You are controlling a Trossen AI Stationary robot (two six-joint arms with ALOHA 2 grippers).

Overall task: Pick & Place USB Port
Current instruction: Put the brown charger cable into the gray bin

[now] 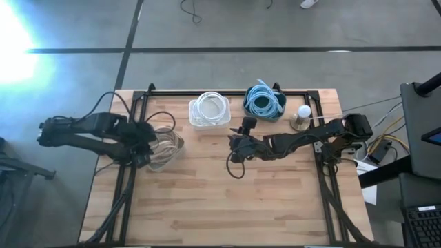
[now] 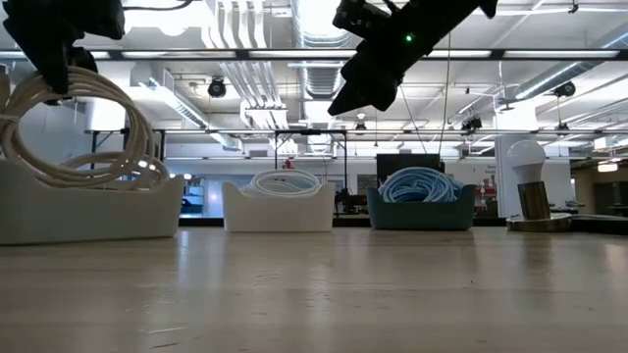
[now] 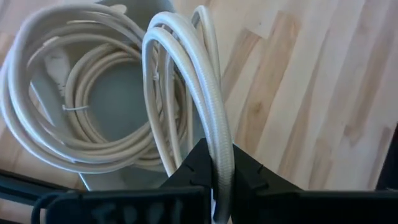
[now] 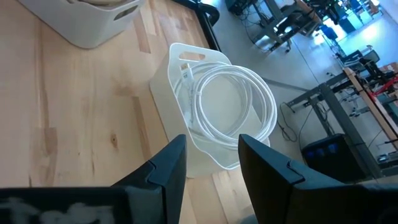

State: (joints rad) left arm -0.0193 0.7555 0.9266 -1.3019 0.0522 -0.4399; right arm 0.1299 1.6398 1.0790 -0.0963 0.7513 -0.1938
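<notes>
Looking down, the left gripper [image 1: 146, 146] sits over the left bin [image 1: 167, 146]; the right gripper [image 1: 238, 146] waits mid-table. At table height, the cable [image 2: 74, 127] hangs looped above that bin, probably partly inside. At the left wrist, fingers [image 3: 189, 171] pinch the cable: lift straight, slowly. The right wrist shows fingers [image 4: 168, 168] apart, empty.

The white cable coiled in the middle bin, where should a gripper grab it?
Probably from straight above, pinching one side of the white cable across its bundled loops. It lies flat in the open-topped white bin, whose walls block a sideways approach to the lower loops. The right gripper hangs open nearby.
</notes>
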